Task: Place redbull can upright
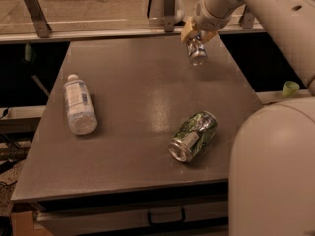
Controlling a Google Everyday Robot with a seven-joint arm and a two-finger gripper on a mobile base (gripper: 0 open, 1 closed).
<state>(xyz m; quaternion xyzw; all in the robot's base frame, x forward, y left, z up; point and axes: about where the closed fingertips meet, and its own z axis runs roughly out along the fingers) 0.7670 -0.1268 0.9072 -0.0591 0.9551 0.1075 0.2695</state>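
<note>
The redbull can (197,53) is slim and silver with blue markings. It is at the back right of the grey table (138,82), tilted, with its end facing the camera, and it seems to be raised slightly off the surface. My gripper (198,34) is shut on the can's upper part, with a tan finger pad (188,31) on either side. The arm reaches in from the upper right.
A wider green-and-silver can (193,135) lies on its side at the front right. A clear plastic bottle with a white cap (78,104) lies at the left. A metal rail (98,26) runs behind the table. The robot's white body (273,171) fills the lower right.
</note>
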